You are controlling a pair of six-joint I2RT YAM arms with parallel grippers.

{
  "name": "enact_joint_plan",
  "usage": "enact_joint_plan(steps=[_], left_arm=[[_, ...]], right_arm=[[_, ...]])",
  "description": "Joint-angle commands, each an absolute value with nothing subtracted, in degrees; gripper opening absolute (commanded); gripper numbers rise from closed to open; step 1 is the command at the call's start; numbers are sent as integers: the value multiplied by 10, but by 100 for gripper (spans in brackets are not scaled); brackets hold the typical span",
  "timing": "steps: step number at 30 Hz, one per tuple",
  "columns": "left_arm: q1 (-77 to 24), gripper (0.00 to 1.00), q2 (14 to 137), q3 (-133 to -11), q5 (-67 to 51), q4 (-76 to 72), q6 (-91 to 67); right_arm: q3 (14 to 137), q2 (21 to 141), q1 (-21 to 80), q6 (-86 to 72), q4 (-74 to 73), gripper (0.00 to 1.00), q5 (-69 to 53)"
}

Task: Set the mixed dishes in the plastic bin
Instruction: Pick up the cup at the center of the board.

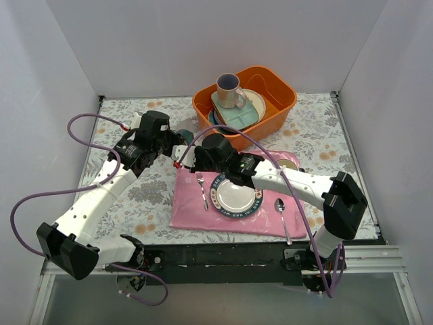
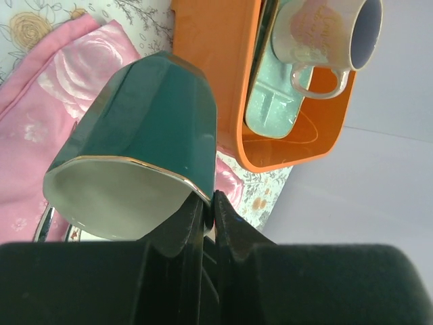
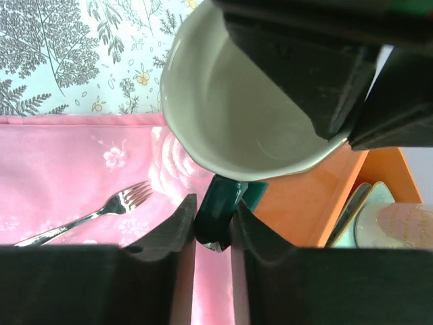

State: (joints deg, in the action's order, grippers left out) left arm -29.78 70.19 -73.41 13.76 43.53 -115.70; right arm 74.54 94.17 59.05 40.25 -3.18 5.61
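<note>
The dark green mug [image 2: 155,115] hangs tilted between my two grippers, just in front of the orange plastic bin [image 1: 279,112]. My left gripper [image 2: 211,203] is shut on the mug's rim wall. My right gripper [image 3: 213,218] is shut on the mug's green handle [image 3: 220,200], below its pale inside [image 3: 237,108]. From above the mug is mostly hidden by both grippers [image 1: 181,145]. In the bin lie a lavender-lined mug [image 1: 230,90], a pale mint squarish plate [image 1: 241,113] and a pale round plate [image 1: 258,101].
A pink cloth [image 1: 196,211] lies in front of the bin with a white plate with a dark lettered rim [image 1: 235,196], a fork [image 1: 202,191] and a spoon [image 1: 283,215]. A cream mug [image 1: 288,162] sits behind my right arm.
</note>
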Motion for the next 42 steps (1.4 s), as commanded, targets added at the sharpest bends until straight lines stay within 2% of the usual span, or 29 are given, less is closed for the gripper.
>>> enact_joint_plan(steps=[1, 3, 4, 11, 17, 19, 30, 34, 35, 37, 38, 42], left_arm=[[-310, 0, 667, -722, 92, 470, -1573], [-309, 0, 662, -719, 95, 472, -1578], [-309, 0, 660, -716, 97, 472, -1579], [-309, 0, 650, -704, 99, 473, -1588], [-309, 27, 639, -686, 93, 475, -1594], [-309, 32, 632, -681, 91, 474, -1598], [-310, 40, 606, -664, 108, 486, -1605], [-309, 54, 575, -661, 155, 468, -1569], [-309, 64, 567, -658, 180, 446, -1556], [-308, 71, 540, -648, 201, 417, -1506], [-308, 79, 530, -645, 214, 390, -1491], [-306, 92, 500, -637, 237, 337, -1410]], right_arm=[[758, 940, 577, 397, 83, 13, 84], [761, 938, 577, 404, 84, 3, 78], [764, 936, 577, 405, 82, 1, 77], [791, 918, 571, 406, 49, 1, 40], [800, 915, 563, 384, 32, 1, 18], [800, 915, 562, 379, 29, 1, 13], [816, 918, 548, 350, 11, 1, -23], [833, 912, 527, 323, -11, 1, -61], [838, 911, 523, 316, -18, 1, -68], [849, 905, 508, 294, -27, 1, -93], [853, 904, 503, 286, -30, 1, -101], [870, 896, 474, 258, -42, 1, -140]])
